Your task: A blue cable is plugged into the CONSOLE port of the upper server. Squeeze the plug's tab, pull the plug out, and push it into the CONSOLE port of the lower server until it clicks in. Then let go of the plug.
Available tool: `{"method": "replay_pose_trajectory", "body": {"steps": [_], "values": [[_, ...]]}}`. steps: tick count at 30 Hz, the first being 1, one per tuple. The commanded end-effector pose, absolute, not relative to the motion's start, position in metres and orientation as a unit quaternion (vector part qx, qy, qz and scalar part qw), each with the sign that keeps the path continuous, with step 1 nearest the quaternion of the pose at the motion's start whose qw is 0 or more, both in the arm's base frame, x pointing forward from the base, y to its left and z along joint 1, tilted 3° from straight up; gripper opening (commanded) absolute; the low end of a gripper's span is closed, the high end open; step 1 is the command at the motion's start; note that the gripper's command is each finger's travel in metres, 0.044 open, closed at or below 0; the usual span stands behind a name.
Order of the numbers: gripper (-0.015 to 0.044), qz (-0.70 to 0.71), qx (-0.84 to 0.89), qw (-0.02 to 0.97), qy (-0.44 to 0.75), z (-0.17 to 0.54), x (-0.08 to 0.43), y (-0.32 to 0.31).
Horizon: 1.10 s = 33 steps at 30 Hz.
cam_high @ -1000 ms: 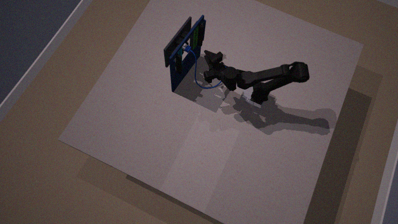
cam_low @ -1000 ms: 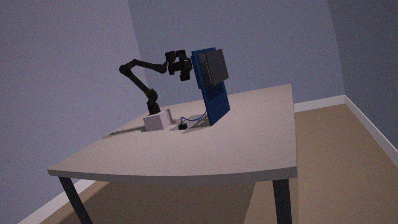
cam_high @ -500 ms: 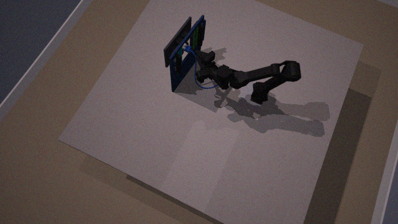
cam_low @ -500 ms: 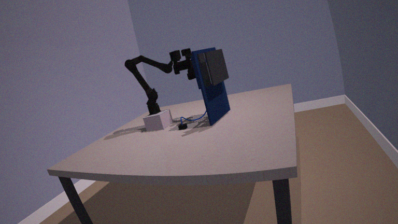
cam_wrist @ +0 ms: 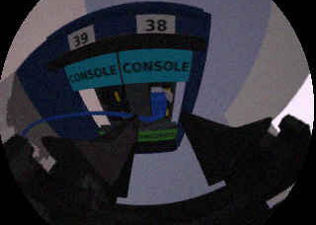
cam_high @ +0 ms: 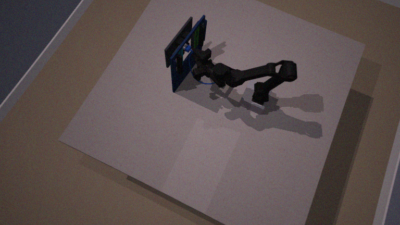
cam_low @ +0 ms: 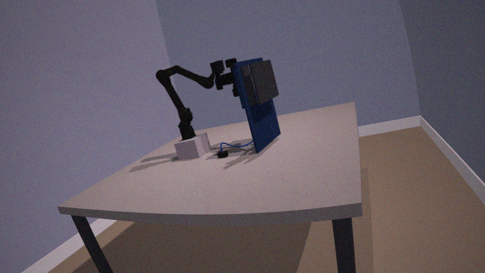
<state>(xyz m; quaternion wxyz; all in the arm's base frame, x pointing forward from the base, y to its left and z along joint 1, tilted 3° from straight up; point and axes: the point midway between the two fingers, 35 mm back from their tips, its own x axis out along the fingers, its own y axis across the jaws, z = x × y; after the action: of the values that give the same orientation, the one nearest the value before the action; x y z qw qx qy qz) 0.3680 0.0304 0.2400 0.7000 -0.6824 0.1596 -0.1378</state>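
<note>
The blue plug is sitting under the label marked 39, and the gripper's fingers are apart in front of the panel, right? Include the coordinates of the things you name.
Not quite: the wrist view shows the blue plug (cam_high: 187, 48) (cam_wrist: 158, 105) under the label marked 38 (cam_wrist: 155, 25). The gripper's fingers are indeed apart in front of the panel (cam_high: 177, 78) (cam_low: 265, 132) (cam_wrist: 44, 82).
</note>
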Motion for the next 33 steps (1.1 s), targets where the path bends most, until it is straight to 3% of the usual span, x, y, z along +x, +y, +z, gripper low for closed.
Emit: {"method": "replay_pose_trajectory", "body": {"steps": [1,30,33], "values": [[0.0239,-0.138,-0.683,0.700,0.157,0.242,0.375,0.030],[0.0239,-0.140,-0.683,0.700,0.155,0.241,0.419,0.022],[0.0219,-0.140,-0.681,0.701,0.156,0.242,0.414,0.023]]}}
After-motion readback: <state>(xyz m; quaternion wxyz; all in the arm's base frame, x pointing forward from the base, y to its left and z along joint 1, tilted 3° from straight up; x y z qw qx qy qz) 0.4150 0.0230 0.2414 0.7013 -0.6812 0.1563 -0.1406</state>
